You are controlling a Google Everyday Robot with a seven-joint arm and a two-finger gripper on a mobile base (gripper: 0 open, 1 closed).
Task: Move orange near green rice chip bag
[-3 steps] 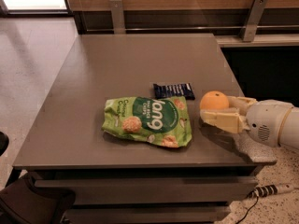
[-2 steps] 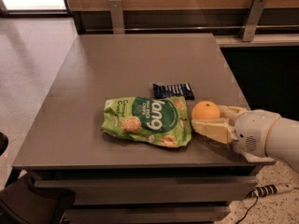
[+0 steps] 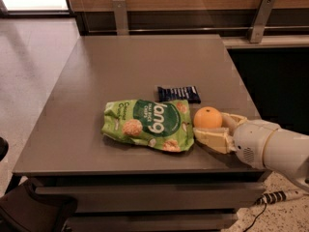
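The orange (image 3: 207,117) is small and round and sits between the cream fingers (image 3: 212,139) of my gripper (image 3: 209,125), which reaches in from the right. The gripper is opening around the orange, low over the table (image 3: 145,62), near its front right part. The green rice chip bag (image 3: 147,123) lies flat just to the left. Its right edge is right beside the orange and the lower finger. I cannot tell whether the orange rests on the table.
A small dark blue wrapper (image 3: 178,94) lies just behind the bag and the orange. The table's right edge and front edge are close to the gripper. A wooden wall with metal brackets (image 3: 119,14) runs behind the table. A power strip (image 3: 277,196) lies on the floor at the right.
My gripper has carried the orange to the left and a little forward, from the table's right edge to right beside the green bag. The bag has shifted slightly left, and the wrapper has not moved.
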